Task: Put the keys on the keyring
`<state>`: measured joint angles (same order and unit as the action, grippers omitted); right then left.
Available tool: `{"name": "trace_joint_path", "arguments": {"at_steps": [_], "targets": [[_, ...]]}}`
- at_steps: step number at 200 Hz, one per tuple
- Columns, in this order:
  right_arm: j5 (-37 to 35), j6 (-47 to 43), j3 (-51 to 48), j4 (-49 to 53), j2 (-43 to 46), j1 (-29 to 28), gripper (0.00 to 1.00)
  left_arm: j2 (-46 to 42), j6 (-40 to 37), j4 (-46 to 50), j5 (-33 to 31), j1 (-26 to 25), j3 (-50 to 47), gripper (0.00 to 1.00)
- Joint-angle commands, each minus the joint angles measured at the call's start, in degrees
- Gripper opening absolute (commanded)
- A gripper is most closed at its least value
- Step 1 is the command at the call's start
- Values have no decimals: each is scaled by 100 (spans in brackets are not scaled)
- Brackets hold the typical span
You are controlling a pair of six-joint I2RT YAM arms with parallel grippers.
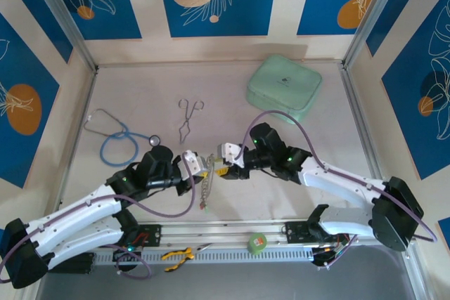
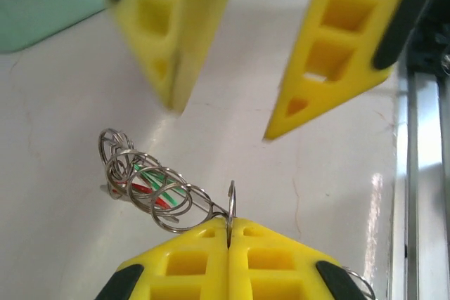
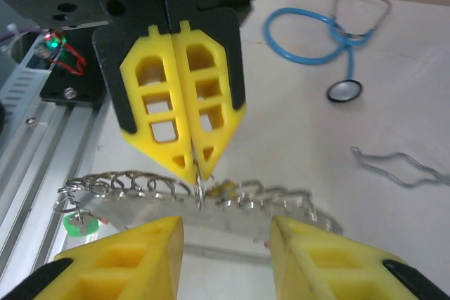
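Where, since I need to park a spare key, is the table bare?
Bare table: the far strip behind the stethoscope and forceps, the gap between forceps and green pouch, and the right side between pouch and right arm. Crowded: mid-table, where the left gripper pinches the keyring opposite the open right gripper.

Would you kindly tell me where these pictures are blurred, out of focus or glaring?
Left wrist view: the right claw has smeared, unfocused fingers, the linked rings look crisp, and a glare streak lies on the table. Right wrist view: the stethoscope is sharp, the rings softer. Top external view: even light, faint shadows.
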<state>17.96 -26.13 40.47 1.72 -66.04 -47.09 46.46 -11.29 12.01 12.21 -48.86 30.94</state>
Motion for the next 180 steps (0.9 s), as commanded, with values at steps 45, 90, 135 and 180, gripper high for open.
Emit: {"name": "trace_joint_path", "arguments": {"at_steps": [45,90,135,180], "targets": [[-1262,1782,-227,194,742,-360,30,320,3763,1510,-2041,41,1141,0],[-1819,3150,-164,-742,99,-1393,23,726,5646,2464,-1933,43,1760,0],[-2549,3390,-292,-1836,-849,-1856,29,1036,6859,3298,-1938,42,2254,0],[-2661,3419,-526,-3156,-1575,-1875,36,1242,8015,3662,-1495,43,2270,0]]}}
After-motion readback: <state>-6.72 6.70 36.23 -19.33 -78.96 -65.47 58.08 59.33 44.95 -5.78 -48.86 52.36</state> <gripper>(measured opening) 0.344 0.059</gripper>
